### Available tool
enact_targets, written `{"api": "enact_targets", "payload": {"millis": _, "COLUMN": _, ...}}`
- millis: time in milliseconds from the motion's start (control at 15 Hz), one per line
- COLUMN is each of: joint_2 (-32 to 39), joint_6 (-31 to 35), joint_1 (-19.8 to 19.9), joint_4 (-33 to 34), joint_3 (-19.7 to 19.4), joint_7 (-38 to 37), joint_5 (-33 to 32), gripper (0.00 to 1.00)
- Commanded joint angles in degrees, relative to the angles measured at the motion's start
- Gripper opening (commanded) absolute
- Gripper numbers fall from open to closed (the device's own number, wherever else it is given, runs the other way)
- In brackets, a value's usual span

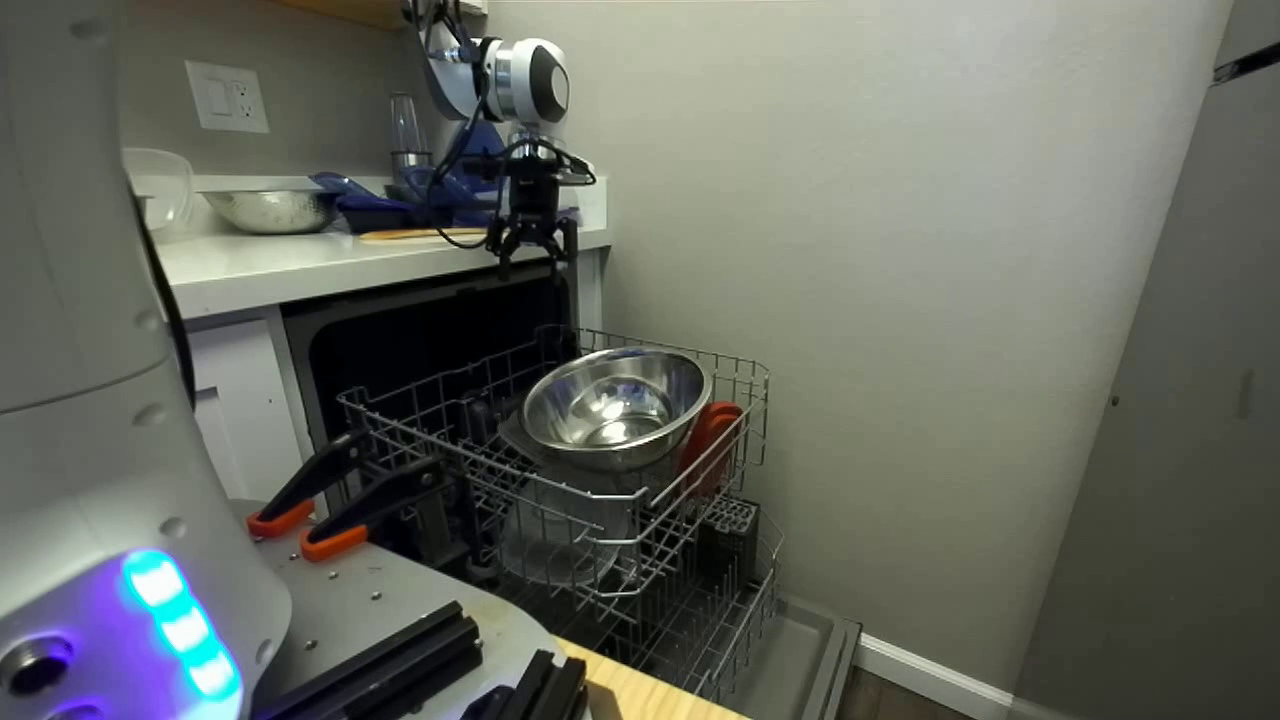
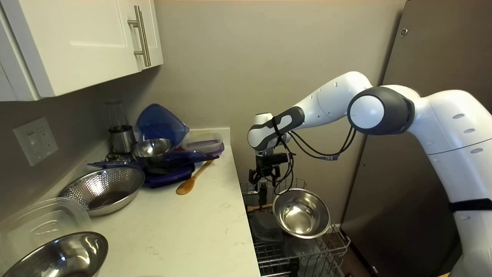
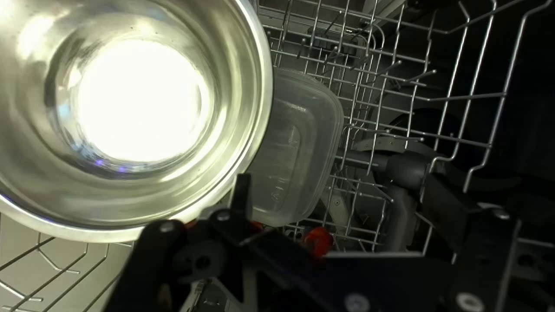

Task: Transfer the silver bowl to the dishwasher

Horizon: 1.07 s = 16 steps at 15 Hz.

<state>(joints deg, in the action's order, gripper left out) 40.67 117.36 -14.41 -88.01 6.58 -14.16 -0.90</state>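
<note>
The silver bowl [image 1: 618, 405] sits tilted, open side up, in the upper wire rack of the dishwasher [image 1: 400, 425]. The bowl also shows in an exterior view [image 2: 301, 213] and fills the left of the wrist view [image 3: 138, 190]. A clear plastic container [image 3: 295, 147] lies partly under it in the rack. My gripper [image 1: 535, 258] hangs above the rack, toward the wall and counter side of the bowl, apart from it in both exterior views [image 2: 265, 181]. Its fingers stand apart and hold nothing; the wrist view [image 3: 342, 199] shows rack wires between them.
The white counter [image 2: 184, 231] edges the rack. It bears a metal colander [image 2: 103, 190], another metal bowl [image 2: 63, 256], a smaller metal bowl [image 2: 152, 148], blue items [image 2: 163, 125] and a wooden spoon [image 2: 188, 185]. A red-orange piece [image 1: 712, 440] stands in the rack. A wall is behind.
</note>
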Motion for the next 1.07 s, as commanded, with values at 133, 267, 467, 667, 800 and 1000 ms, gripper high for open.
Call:
{"api": "enact_targets", "payload": {"millis": 133, "joint_2": 0.1, "joint_6": -0.5, "joint_1": -0.5, "joint_4": 0.7, "joint_3": -0.5, "joint_7": 0.1, "joint_5": 0.5, "gripper": 1.0}}
{"api": "enact_targets", "payload": {"millis": 267, "joint_2": 0.1, "joint_6": -0.5, "joint_1": -0.5, "joint_4": 0.7, "joint_3": -0.5, "joint_7": 0.1, "joint_5": 0.5, "gripper": 1.0}}
{"api": "enact_targets", "payload": {"millis": 467, "joint_2": 2.7, "joint_6": -1.1, "joint_1": -0.4, "joint_4": 2.7, "joint_3": -0.9, "joint_7": -1.2, "joint_5": 1.1, "gripper": 1.0}}
{"api": "enact_targets", "payload": {"millis": 667, "joint_2": 6.6, "joint_6": -1.3, "joint_1": 0.0, "joint_4": 5.5, "joint_3": -1.9, "joint_7": -3.4, "joint_5": 1.8, "gripper": 1.0}}
{"api": "enact_targets", "payload": {"millis": 800, "joint_2": 9.6, "joint_6": -1.9, "joint_1": 0.3, "joint_4": 7.9, "joint_3": -2.4, "joint_7": -5.2, "joint_5": 2.8, "gripper": 1.0}}
{"api": "enact_targets", "payload": {"millis": 1000, "joint_2": 13.0, "joint_6": -3.3, "joint_1": 0.4, "joint_4": 11.3, "joint_3": -3.0, "joint_7": -8.1, "joint_5": 4.7, "gripper": 1.0}}
